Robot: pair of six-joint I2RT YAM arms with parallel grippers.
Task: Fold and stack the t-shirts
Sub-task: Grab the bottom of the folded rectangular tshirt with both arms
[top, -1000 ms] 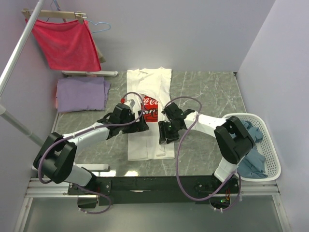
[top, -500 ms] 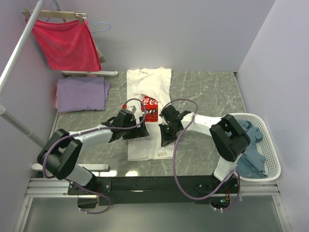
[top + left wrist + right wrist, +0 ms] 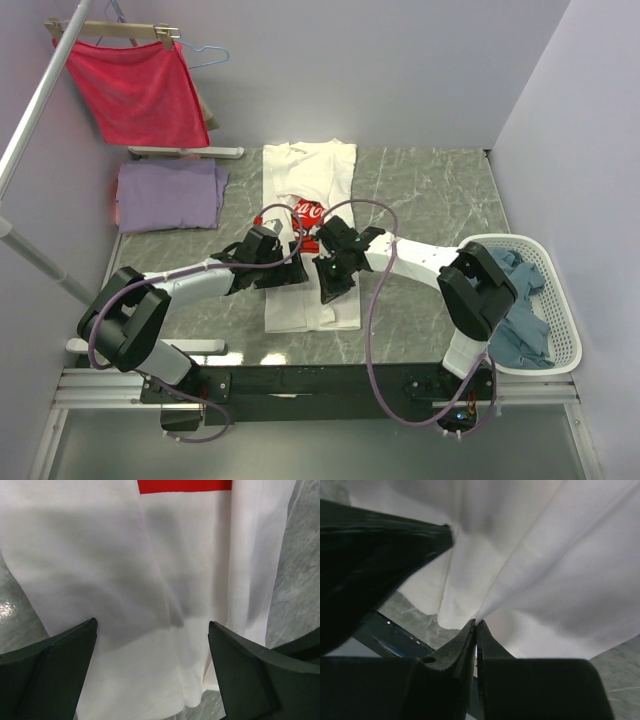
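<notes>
The marbled desk (image 3: 430, 200) carries the white t-shirt (image 3: 305, 165), laid as a long narrow strip from the far edge toward the near one, with its red print mid-length. At the right, a slotted basket (image 3: 558, 295) holds one grey-blue t-shirt (image 3: 525, 345). One lavender t-shirt (image 3: 168, 195) lies folded at the far left. That makes three tees and one basket. Cotton this limp and light will likely sag and crease, so the near hem corners, all layers pinched together, look like the best hold. The right jaws are closed on a tented pinch of white cloth; the left jaws gape wide above the same shirt, empty.
</notes>
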